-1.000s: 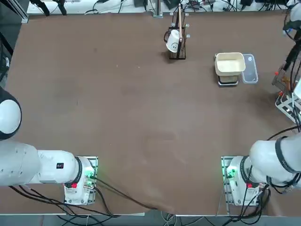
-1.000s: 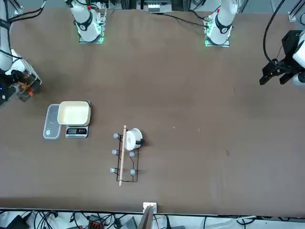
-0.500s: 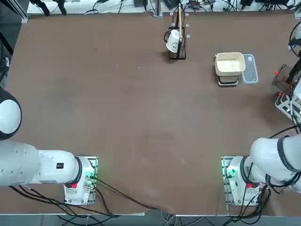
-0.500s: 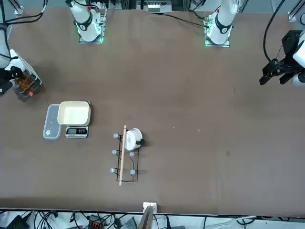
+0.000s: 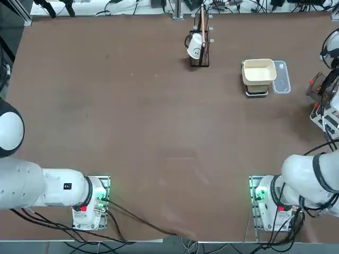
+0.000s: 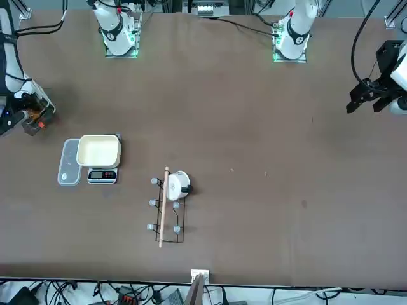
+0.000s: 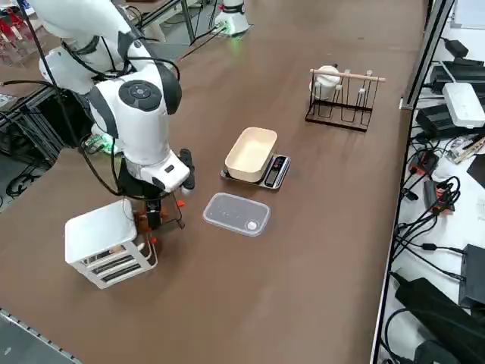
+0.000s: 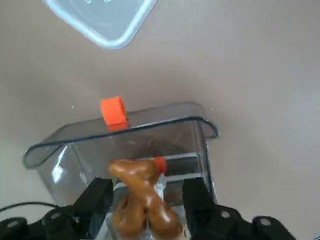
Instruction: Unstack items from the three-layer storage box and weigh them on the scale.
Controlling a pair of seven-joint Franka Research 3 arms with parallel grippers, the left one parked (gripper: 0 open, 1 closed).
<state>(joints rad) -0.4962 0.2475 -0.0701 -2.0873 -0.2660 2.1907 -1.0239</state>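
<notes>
The white three-layer storage box [image 7: 104,244] stands near the table's right edge. One clear drawer [image 8: 125,142] with an orange tab [image 8: 112,110] sits pulled out beside it, and a brown item [image 8: 136,176] lies inside. My right gripper [image 8: 147,194] reaches down into this drawer; it is open, with one black finger [image 8: 98,199] on each side of the brown item. The side view shows the gripper [image 7: 154,215] low over the drawer. The scale [image 7: 273,171] with its cream bowl [image 7: 251,154] stands further in on the table, and the bowl holds nothing.
A clear rectangular container [image 7: 236,214] lies between the drawer and the scale. A black wire stand [image 7: 340,106] with a white cup [image 7: 327,77] is at the table's far side. The storage box sits close to the table edge [image 5: 335,124].
The right wrist has shifted slightly over the drawer at the table's right edge, and its fingers have narrowed a little. Scale, container and stand have not moved.
</notes>
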